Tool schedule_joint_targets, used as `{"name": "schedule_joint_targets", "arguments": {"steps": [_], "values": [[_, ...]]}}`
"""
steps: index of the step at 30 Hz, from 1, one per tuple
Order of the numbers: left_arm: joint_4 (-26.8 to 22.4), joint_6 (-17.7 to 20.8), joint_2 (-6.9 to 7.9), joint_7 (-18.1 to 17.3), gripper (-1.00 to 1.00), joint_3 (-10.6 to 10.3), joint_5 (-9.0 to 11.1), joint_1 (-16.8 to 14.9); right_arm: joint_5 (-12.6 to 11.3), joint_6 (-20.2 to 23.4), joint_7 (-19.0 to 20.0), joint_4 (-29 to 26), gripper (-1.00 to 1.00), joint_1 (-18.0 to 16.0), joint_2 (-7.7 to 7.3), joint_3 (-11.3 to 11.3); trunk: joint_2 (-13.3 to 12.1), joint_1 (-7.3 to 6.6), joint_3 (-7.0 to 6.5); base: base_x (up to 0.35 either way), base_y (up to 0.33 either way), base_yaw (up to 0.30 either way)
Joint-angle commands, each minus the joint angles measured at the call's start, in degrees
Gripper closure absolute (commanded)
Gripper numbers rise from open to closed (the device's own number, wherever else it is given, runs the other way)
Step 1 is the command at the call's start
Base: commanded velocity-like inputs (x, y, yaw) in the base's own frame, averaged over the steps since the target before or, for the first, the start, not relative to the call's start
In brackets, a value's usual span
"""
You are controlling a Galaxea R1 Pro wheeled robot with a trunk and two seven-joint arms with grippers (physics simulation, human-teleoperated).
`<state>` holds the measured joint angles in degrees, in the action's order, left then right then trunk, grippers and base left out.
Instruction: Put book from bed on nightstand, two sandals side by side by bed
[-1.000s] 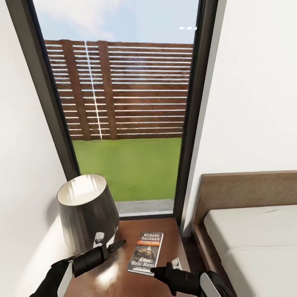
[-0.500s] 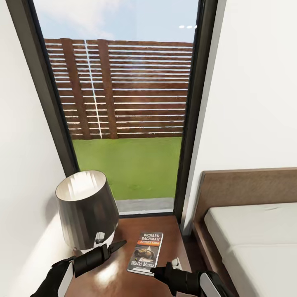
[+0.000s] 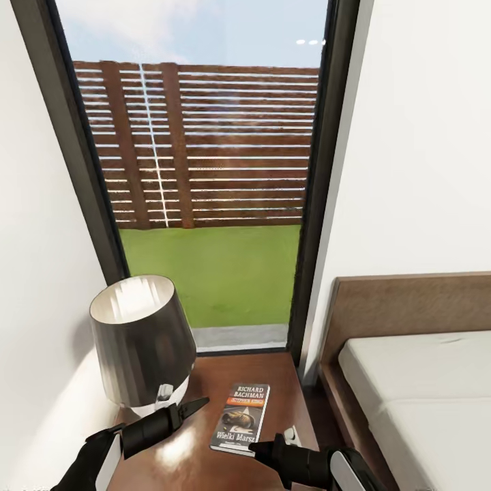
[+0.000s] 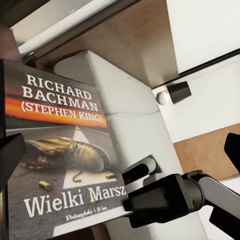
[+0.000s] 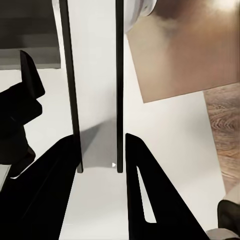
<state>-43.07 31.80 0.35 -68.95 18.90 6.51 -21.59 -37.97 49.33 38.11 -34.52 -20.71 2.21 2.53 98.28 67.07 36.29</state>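
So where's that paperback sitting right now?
In the head view the book is held in the right pincer above the nightstand, right of the lamp, left of the bed.

A table lamp (image 3: 140, 341) stands just beside the left pincer (image 3: 192, 406), on its far outer side. Its shade is a dark, glossy cone, narrow end up, with a white ribbed lining showing at the open top. Under the shade sits a rounded white base (image 3: 160, 401), nearly touching the pincer's black fingers.

Well beyond the pincer, outdoors, a grey paved strip (image 3: 239, 336) comes first, then flat green grass (image 3: 211, 273). A brown slatted fence (image 3: 218, 146) with horizontal boards and two broad upright posts closes off the lawn. Above the fence is pale blue sky (image 3: 204, 31) with thin cloud, and two small bright reflections (image 3: 310, 46) glint high up.
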Motion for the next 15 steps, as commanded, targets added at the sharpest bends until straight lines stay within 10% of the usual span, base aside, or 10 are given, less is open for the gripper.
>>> {"name": "schedule_joint_targets", "arguments": {"steps": [1,15], "values": [[0.0,0.5,0.0,-0.1,-1.0,0.0,0.2,0.0,-0.2,0.3,0.1,0.0,1.0,0.0,0.01,0.0,0.4,0.22,0.24,0.0,0.0,0.0],[0.1,0.5,0.0,-0.1,-1.0,0.0,0.2,0.0,-0.2,0.3,0.1,0.0,1.0,0.0,-0.01,0.0,6.1,3.3,2.75,0.0,0.0,0.0]]}}
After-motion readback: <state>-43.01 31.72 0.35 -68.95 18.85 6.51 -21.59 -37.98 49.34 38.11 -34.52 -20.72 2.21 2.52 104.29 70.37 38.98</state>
